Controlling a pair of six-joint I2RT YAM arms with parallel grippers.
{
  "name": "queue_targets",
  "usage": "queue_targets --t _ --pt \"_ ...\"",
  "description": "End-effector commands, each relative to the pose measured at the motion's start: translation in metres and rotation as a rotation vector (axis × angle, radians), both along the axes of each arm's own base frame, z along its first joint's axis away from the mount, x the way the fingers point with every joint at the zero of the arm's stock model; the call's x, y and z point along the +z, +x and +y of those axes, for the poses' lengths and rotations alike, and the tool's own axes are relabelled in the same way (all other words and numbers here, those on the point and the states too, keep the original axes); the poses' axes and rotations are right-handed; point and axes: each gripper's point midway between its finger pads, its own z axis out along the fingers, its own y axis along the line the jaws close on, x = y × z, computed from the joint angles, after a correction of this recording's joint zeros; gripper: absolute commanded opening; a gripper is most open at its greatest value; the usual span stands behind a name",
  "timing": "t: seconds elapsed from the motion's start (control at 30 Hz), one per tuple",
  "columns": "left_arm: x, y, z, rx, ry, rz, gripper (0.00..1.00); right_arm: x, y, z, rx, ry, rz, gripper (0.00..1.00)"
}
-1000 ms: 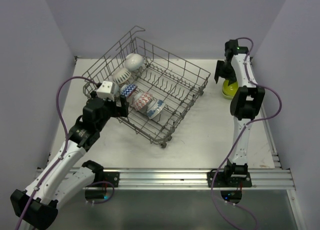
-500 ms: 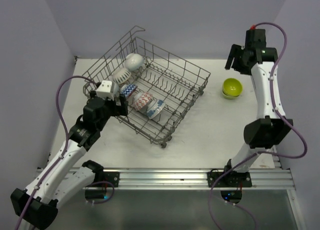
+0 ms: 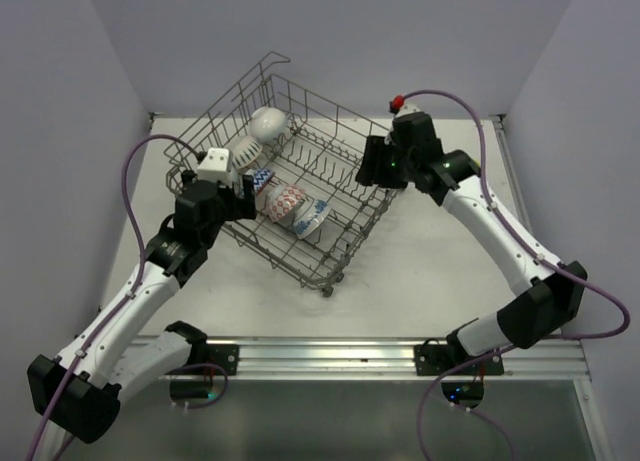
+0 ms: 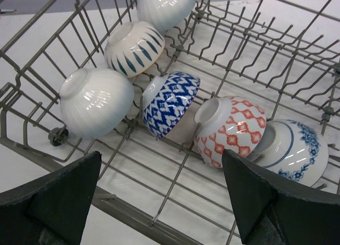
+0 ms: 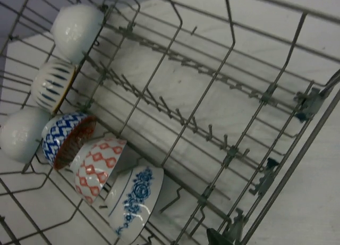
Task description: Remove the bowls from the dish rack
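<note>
left wrist shows six bowls [image 4: 170,104], left gripper [image 4: 161,168] wide, empty, right gripper [image 3: 371,165] gap unclear

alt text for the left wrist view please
A grey wire dish rack holds two ribbed white bowls, a blue-dashed bowl, a blue diamond bowl, a red-patterned bowl and a blue floral bowl, all tipped over. The left hand, its dark fingers framing the bottom corners, is open and empty.

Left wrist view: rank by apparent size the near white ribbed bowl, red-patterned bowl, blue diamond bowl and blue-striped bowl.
1. Near white ribbed bowl and red-patterned bowl: they look alike, so no ranking between them.
2. Blue diamond bowl.
3. Blue-striped bowl, though it sits farther back, so this is unsure.
</note>
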Motion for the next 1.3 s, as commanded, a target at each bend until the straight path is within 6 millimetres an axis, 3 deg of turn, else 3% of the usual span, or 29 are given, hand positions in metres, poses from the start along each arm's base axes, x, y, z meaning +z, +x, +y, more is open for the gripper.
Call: queue_targets --t 0.0,0.1,0.23,0.27,0.33,0.4,0.63,0.83,0.93,0.97,1.13,1.2,1.23,1.27 --pt "0.002 0.001 0.008 0.031 0.016 -0.055 1.00 0.007 -0.003 0.044 0.032 0.136 -0.039 0.55" --pt "-0.001 -0.001 0.008 0.027 0.017 -0.046 1.00 -0.021 -0.018 0.077 0.062 0.117 0.028 0.54" --pt "-0.006 -0.003 0.006 0.015 0.016 -0.027 1.00 -0.041 -0.020 0.094 0.002 0.139 0.043 0.60" --pt "-0.006 -0.003 0.006 0.016 0.014 -0.024 1.00 -0.055 -0.024 0.095 -0.031 0.160 0.072 0.60" --pt "-0.005 -0.004 0.006 0.015 0.014 -0.024 1.00 -0.055 -0.022 0.102 -0.055 0.218 0.055 0.63" --pt "-0.005 -0.004 0.006 0.016 0.016 -0.022 1.00 -0.068 -0.023 0.102 -0.090 0.225 0.077 0.67" --pt "-0.001 -0.008 0.006 0.007 0.001 -0.035 1.00 -0.103 -0.015 0.132 -0.093 0.289 0.146 0.68" --pt "-0.002 -0.008 0.003 -0.005 -0.002 -0.029 1.00 -0.113 -0.014 0.149 -0.094 0.322 0.170 0.68" --pt "-0.003 -0.007 0.002 -0.011 -0.003 -0.027 1.00 -0.111 -0.012 0.152 -0.114 0.364 0.154 0.65" --pt "-0.002 -0.008 0.001 -0.012 -0.004 -0.027 1.00 -0.117 -0.013 0.148 -0.131 0.364 0.152 0.60" --pt "-0.003 -0.007 -0.001 -0.023 -0.006 -0.022 1.00 -0.105 -0.010 0.147 -0.175 0.470 0.110 0.45" --pt "-0.004 -0.007 -0.001 -0.024 -0.005 -0.021 1.00 -0.112 -0.014 0.144 -0.190 0.478 0.123 0.39" --pt "-0.004 -0.008 -0.001 -0.024 -0.006 -0.022 1.00 -0.103 -0.013 0.146 -0.196 0.525 0.109 0.38" --pt "-0.004 -0.007 -0.001 -0.026 -0.006 -0.021 1.00 -0.116 -0.018 0.141 -0.210 0.528 0.124 0.36"
